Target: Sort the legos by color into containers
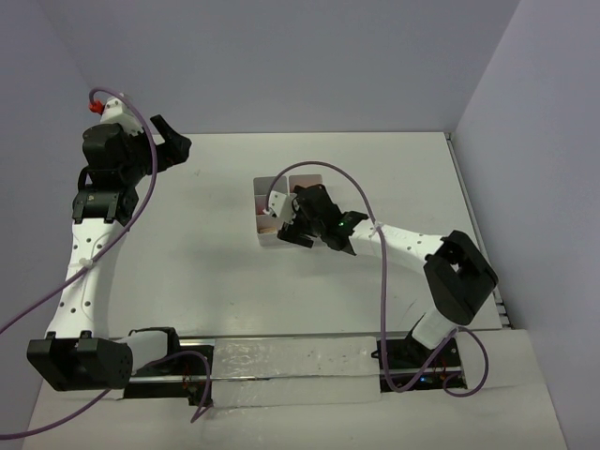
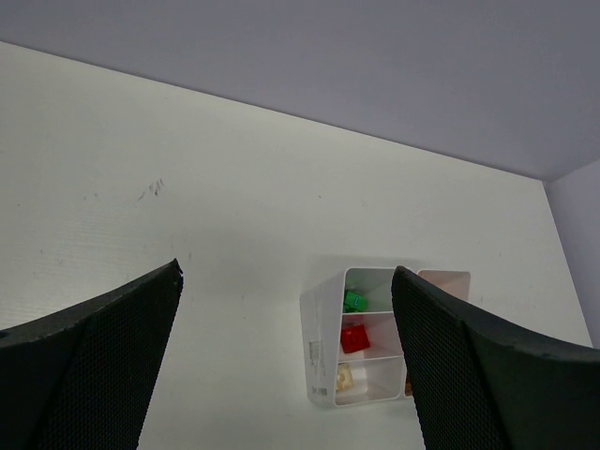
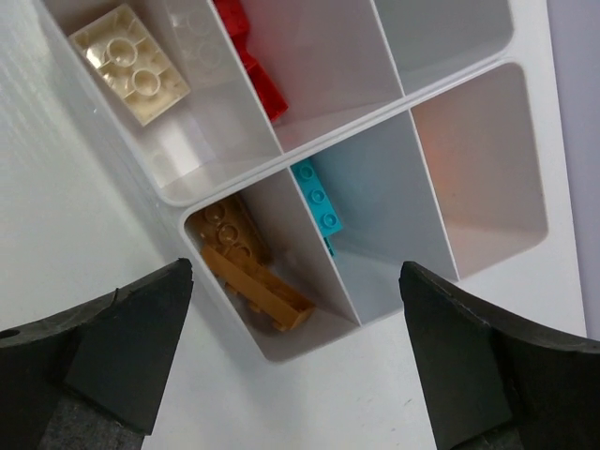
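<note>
Six-cell white tray (image 3: pixel 450 80) sits abt the middle of the table (image 1: pixel 216 187), w/ the legos inside. Orange-brown bricks (image 3: pixel 248 267) lie jumbled in a corner cell. Teal brick (image 3: pixel 317 197) rests against the wall of the middle cell next door, same row. Other row: cream-yellow brick (image 3: pixel 131 64) in the corner cell beside the orange-brown one, red bricks (image 3: pixel 253 56) in the middle cell, green brick (image 2: pixel 354 301) in the far corner cell. R gripper (image 3: pixel 295 309) hangs over the orange-brown corner, jaws wide, holding nothing. L gripper (image 2: pixel 286 272) is near the table's far-left corner, well apart from the tray, jaws wide too, facing it.
</note>
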Motion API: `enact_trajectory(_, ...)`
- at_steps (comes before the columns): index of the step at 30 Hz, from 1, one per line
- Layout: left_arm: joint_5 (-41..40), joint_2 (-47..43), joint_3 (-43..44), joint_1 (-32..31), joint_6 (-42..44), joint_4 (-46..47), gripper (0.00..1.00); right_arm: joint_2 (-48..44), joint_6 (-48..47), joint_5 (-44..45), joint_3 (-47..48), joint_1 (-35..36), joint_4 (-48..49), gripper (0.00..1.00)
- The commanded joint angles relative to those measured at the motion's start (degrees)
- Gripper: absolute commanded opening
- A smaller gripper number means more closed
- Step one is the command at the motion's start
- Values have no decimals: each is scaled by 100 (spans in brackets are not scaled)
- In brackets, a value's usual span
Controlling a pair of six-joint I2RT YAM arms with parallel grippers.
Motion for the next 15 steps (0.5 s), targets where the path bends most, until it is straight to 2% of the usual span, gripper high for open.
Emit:
enact_trajectory(1, 92, 14, 243, 31, 46, 258, 99, -655, 409, -130, 336, 7, -121, 100)
enact_trajectory(5, 328, 322, 618, 31, 308, -249, 99, -1163, 1208, -269, 933, -68, -643, 100)
enact_trajectory(8, 347, 763, 1020, 31, 622, -899, 99, -1253, 2033, -433, 1427, -457, -1087, 100)
enact_trajectory(15, 161, 722, 592, 31, 1304, -804, 99, -1290, 3223, -744, 1661, -1765, -1628, 100)
